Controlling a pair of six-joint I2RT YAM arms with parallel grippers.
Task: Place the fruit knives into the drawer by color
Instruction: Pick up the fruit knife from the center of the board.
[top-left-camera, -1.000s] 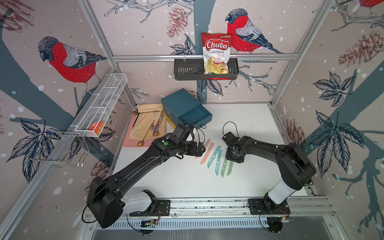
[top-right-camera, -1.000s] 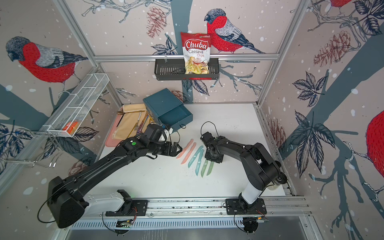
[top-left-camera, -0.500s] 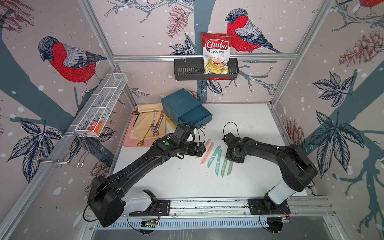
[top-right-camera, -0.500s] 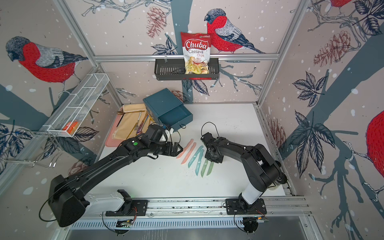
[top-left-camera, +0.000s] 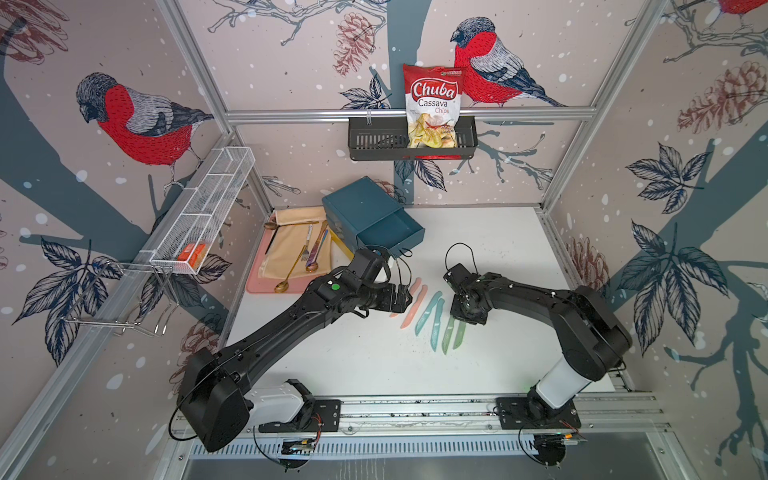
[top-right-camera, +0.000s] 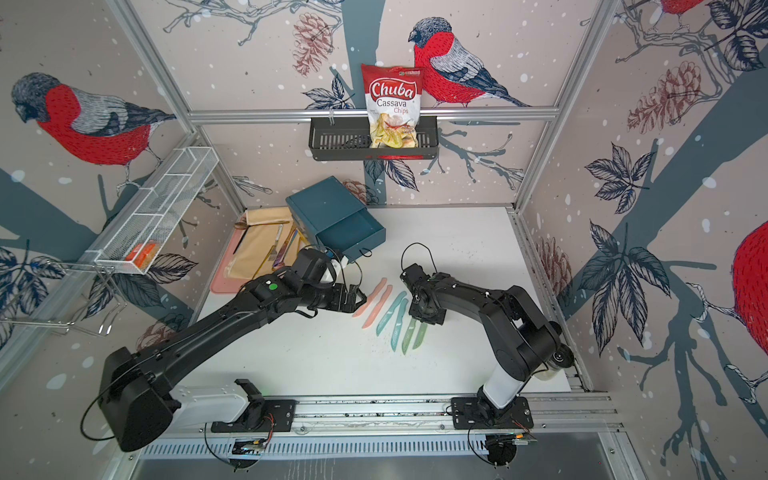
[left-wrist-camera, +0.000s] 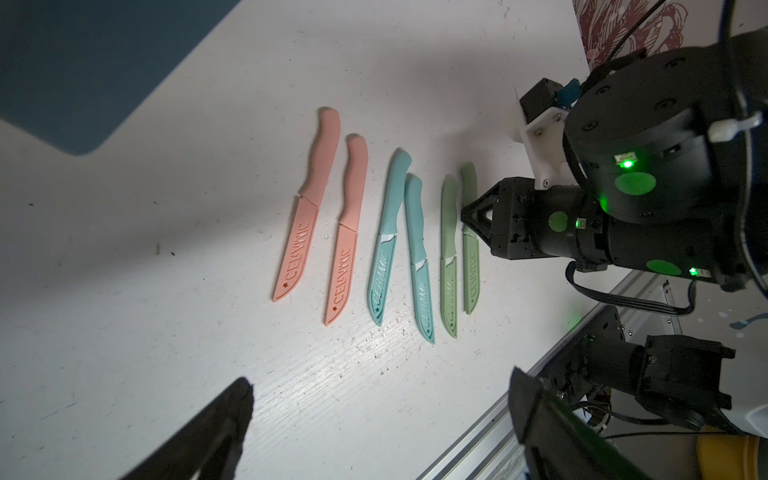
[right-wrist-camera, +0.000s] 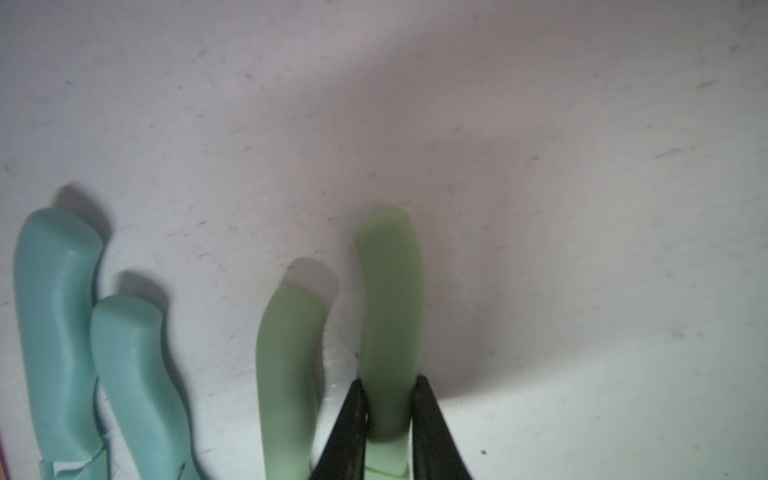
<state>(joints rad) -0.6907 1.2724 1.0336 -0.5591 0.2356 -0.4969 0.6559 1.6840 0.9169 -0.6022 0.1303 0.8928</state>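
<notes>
- outer green knife (right-wrist-camera: 388, 299): rightmost of the six fruit knives (top-right-camera: 390, 313), which lie in a row mid-way across the white table (top-left-camera: 498, 249), near and right of the drawer (top-left-camera: 395, 243).
- right gripper (right-wrist-camera: 390, 395) is pinching it across the handle, close to the handle-blade joint, with one black finger on each side. i can't tell if it's off the table yet.
- doing it well: i'd lift straight up first. the second green knife (right-wrist-camera: 286, 353) lies just beside it on the left, and a sideways drag would likely knock it.
- the grip sits near mid-length, so i'd guess it hangs fairly level. the handle is slim and matte, so i'd keep the squeeze firm so it doesn't swivel.
- then carry it far-left to the drawer, whose top tray is pulled out with no knife visible inside. turn the wrist so the knife runs along the tray, and let go low.
- heading: the long axis runs near-far with a slight lean. the handle end points far, the blade tip near and a bit left. all six lie roughly parallel.
- teal knives (left-wrist-camera: 392, 195) sit left of the greens, and pink knives (left-wrist-camera: 320, 166) are furthest left.
- left gripper (top-left-camera: 406, 297) is spread wide, holds nothing, and hovers just left of the pinks. it sits near my carry path, so i'd route over or around it.
</notes>
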